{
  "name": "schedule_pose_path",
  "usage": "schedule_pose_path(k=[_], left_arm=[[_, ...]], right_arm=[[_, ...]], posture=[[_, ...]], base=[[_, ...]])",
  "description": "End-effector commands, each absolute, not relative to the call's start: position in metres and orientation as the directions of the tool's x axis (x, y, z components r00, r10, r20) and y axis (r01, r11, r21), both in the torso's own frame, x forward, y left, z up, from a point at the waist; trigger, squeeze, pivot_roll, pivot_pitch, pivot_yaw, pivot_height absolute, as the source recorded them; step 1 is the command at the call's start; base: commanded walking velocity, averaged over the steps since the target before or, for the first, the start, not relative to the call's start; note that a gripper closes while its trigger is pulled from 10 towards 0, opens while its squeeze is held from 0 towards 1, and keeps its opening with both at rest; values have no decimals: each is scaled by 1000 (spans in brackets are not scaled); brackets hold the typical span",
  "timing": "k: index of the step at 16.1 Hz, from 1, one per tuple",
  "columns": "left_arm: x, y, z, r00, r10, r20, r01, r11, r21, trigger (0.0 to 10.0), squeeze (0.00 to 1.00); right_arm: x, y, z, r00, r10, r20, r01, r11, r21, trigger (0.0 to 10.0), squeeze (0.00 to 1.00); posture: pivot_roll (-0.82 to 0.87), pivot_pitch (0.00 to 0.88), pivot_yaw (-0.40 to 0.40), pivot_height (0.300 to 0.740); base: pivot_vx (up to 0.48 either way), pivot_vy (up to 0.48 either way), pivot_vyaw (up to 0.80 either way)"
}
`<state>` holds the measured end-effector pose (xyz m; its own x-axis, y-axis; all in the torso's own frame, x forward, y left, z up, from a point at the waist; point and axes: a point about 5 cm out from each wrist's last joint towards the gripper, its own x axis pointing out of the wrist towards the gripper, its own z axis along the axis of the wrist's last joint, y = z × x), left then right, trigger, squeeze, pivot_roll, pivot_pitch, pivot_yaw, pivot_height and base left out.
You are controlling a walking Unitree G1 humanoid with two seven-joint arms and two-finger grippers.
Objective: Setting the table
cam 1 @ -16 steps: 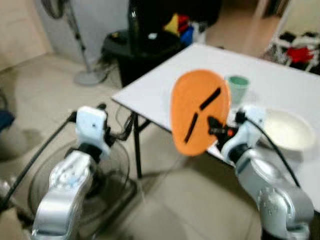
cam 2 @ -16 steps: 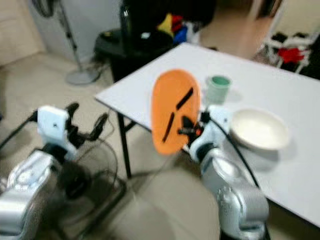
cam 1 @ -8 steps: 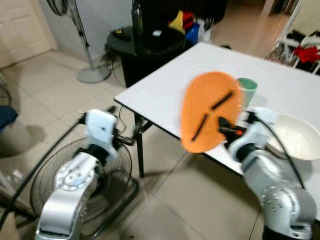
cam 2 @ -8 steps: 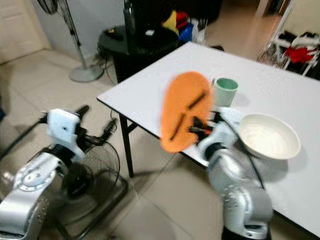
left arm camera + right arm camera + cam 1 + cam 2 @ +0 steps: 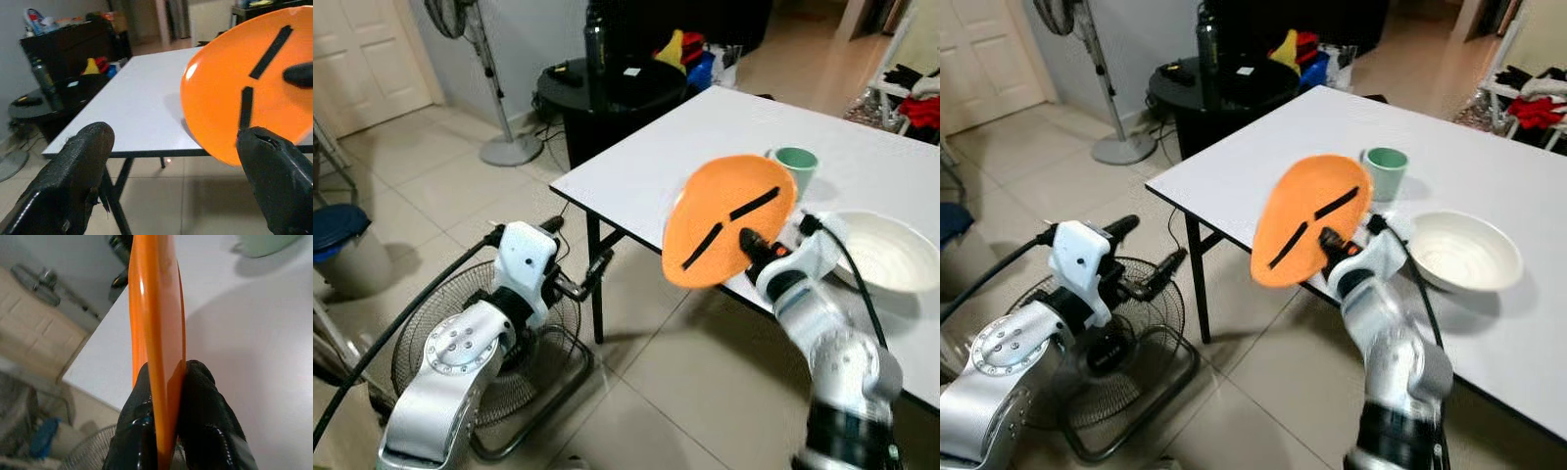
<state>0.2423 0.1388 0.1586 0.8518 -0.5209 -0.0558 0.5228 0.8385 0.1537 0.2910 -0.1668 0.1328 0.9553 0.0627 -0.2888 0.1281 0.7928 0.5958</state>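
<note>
Reaching forward at the near edge of the white rectangular bench [image 5: 656,166], your right arm carries the round orange plastic plate [image 5: 726,235] raised on edge. That plate stands nearly upright, tilted, its face turned toward you and its long axis running up and away over the bench edge. Your right end effector [image 5: 166,382] is pinched narrow on the plate's lower rim, one black finger on each face. Beyond the plate stand a pale green cup [image 5: 795,166] and a white round bowl [image 5: 881,253]. Your left end effector [image 5: 171,186] hovers spread wide off the bench, above a floor fan [image 5: 421,343], holding nothing.
</note>
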Motion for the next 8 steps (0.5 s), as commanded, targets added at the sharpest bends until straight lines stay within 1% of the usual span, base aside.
schedule_pose_path(k=[1,3,4,6,8], left_arm=[[242,137,164,831,-553,-52,553,815,171,10000,0],[240,137,164,817,-574,-55,573,801,173,10000,0],[240,136,164,802,-594,-58,594,786,172,10000,0],[239,134,164,785,-616,-63,616,768,174,10000,0],[239,132,165,770,-635,-64,635,752,178,10000,0]], right_arm=[[298,-168,141,969,54,-241,122,741,660,10000,0],[301,-173,134,965,43,-260,167,661,732,10000,0],[306,-175,127,961,39,-272,197,592,781,10000,0],[312,-175,122,958,37,-283,220,537,814,10000,0],[325,-177,116,956,17,-294,257,434,864,10000,0]], posture=[[133,0,55,740],[132,0,59,740],[126,0,68,740],[122,0,75,740],[120,0,81,740]], base=[[0,0,0],[0,0,0],[0,0,0],[0,0,0],[0,0,0]])
